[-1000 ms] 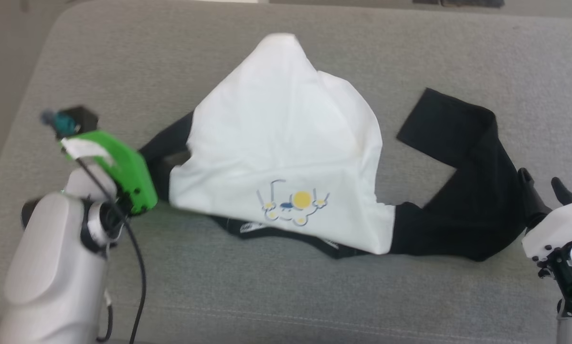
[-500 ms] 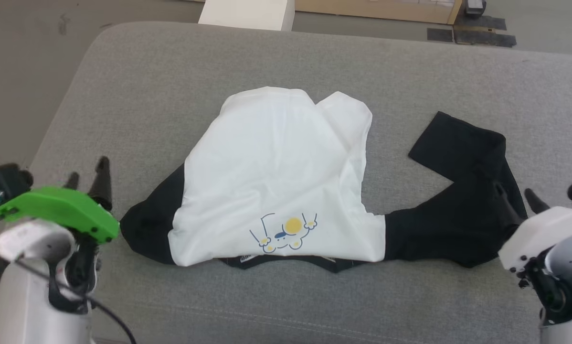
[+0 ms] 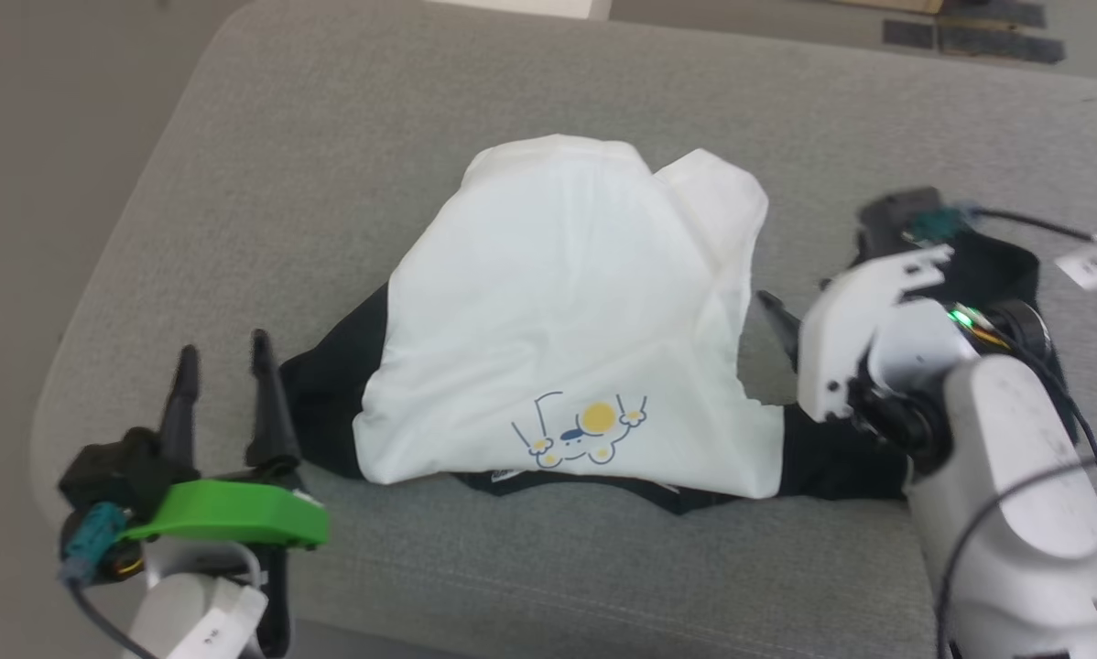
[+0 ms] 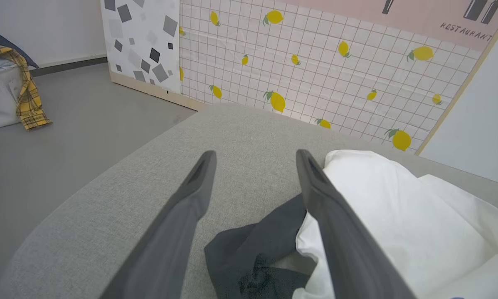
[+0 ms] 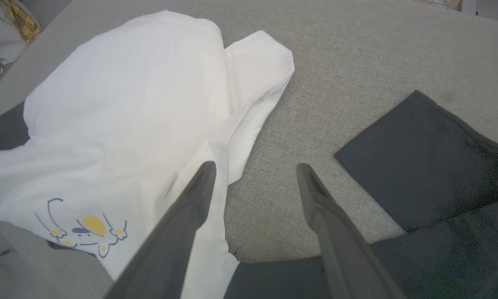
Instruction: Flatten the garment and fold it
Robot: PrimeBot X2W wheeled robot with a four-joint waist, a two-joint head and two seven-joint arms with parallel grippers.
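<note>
Garment (image 3: 567, 302) is lying crumpled on the grey cushion (image 3: 329, 183), with its collar edge nearest and its white body mounding farther back. At lower left, the left gripper (image 3: 223, 345), clenched on the left black sleeve (image 3: 329, 403) a second ago, is now standing spread and empty just beside it. Farther right, the right gripper (image 5: 255, 166), likewise spread and empty, has swung in and is hovering between the white body and the right black sleeve (image 5: 432, 158). Count: one garment, two sleeves, one cartoon print (image 3: 581, 430), two grippers.
</note>
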